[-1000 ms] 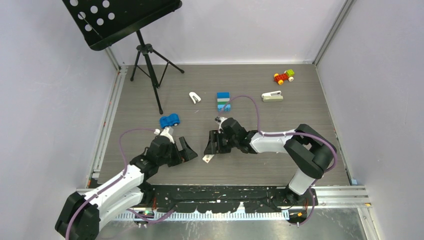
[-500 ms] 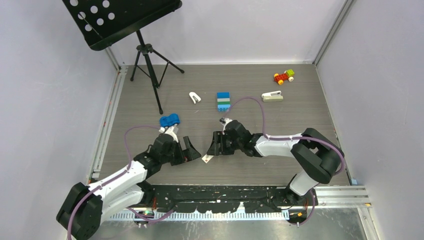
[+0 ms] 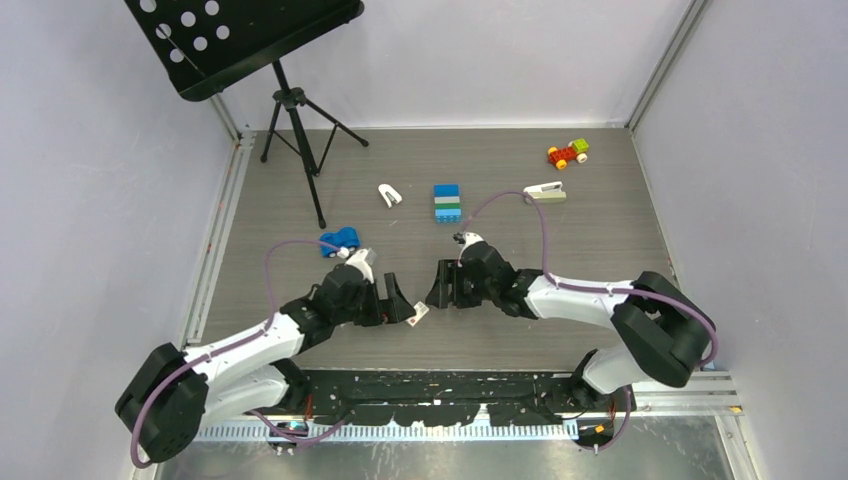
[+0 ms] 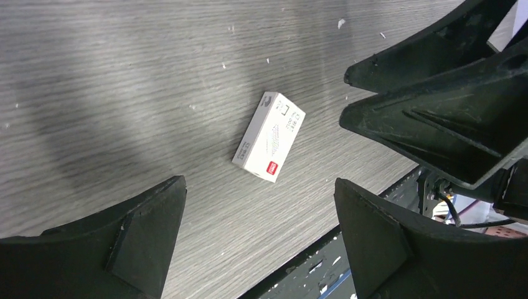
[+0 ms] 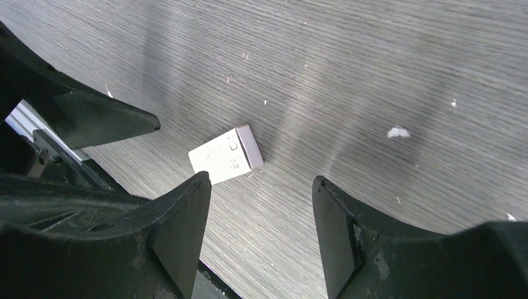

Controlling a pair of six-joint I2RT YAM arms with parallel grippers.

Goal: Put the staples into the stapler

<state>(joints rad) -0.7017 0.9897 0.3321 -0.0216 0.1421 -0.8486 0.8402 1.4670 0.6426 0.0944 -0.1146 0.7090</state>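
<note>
A grey wood-grain table (image 3: 600, 250) walled in pale lilac carries one black music stand (image 3: 240, 40) at its far left corner. Since a second ago the left arm has swung right, bringing the left gripper (image 3: 402, 303) up to the near centre, while the right gripper (image 3: 440, 292) has shifted slightly right; the two now face each other closely. The one small white box of staples (image 4: 269, 136), red-marked at one end, lies flat on the table between them in about the same place as before. Both pairs of jaws are spread apart and empty, with the box lying loose on the wood and touched by neither. The one stapler (image 3: 545, 193) rests unmoved at the far right, well apart from the box. Also counted: one white clip (image 3: 389, 194), one stack of blue, white and green blocks (image 3: 447, 203), and two toy cars, a blue car (image 3: 340, 240) and a red-yellow brick car (image 3: 567, 152).
</note>
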